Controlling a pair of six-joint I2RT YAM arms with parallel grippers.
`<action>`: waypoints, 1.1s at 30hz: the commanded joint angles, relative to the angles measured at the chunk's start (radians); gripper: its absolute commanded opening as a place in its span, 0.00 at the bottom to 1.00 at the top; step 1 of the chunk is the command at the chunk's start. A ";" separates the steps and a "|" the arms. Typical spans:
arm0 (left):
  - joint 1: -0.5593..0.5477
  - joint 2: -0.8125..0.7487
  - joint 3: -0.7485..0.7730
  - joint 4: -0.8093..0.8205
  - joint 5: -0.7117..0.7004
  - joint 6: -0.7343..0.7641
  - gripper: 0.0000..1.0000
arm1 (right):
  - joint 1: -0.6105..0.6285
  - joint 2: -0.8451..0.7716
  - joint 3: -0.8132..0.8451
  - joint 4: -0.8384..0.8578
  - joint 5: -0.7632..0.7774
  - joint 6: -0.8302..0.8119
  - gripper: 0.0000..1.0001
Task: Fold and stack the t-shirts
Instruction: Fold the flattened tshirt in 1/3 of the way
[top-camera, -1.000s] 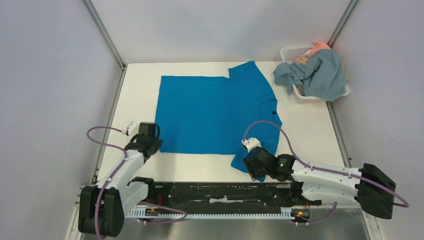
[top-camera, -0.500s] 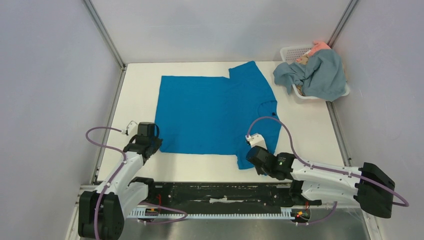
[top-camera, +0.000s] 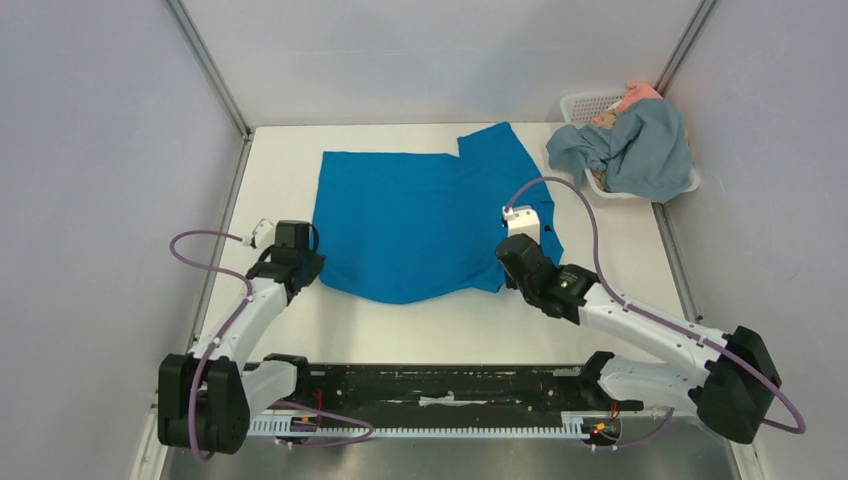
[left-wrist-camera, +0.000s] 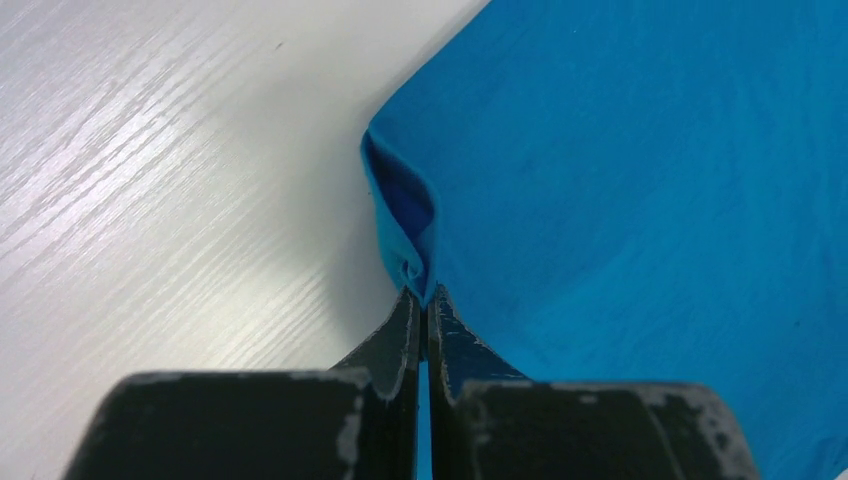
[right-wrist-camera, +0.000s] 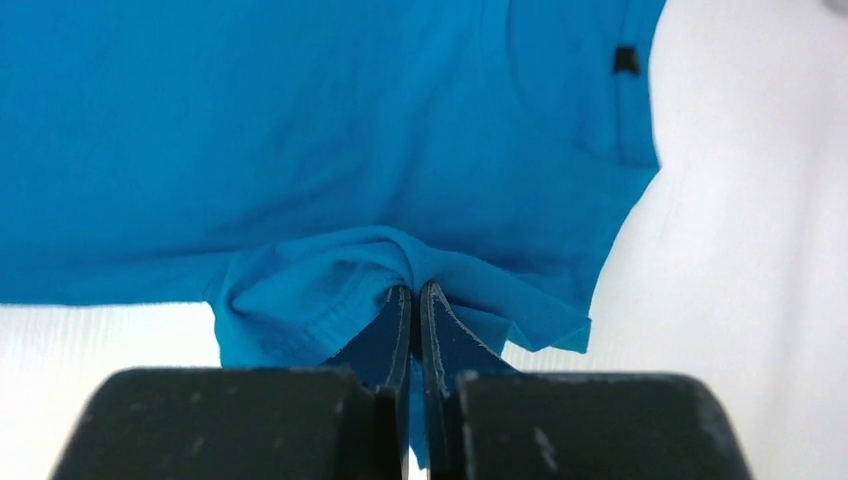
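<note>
Lying across the bench (top-camera: 620, 262), the bright blue t-shirt (top-camera: 420, 215) runs left to right, collar rightward; left jaws and right jaws each pinch shut on its puckered near edge

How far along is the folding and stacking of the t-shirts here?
Done: the cobalt-blue t-shirt lies spread on the table. In hand: the left gripper and right gripper pinch its near edge, starting a fold. Left: finishing it, then the grey-blue t-shirt draped over the basket, and stacking.
</note>
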 joint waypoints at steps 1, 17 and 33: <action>0.005 0.075 0.099 0.026 -0.039 -0.031 0.02 | -0.079 0.066 0.117 0.125 0.014 -0.103 0.00; 0.023 0.393 0.368 0.057 -0.105 -0.062 0.02 | -0.325 0.367 0.324 0.247 -0.176 -0.249 0.00; 0.083 0.650 0.683 -0.129 -0.089 -0.035 0.80 | -0.546 0.814 0.776 0.253 -0.290 -0.350 0.82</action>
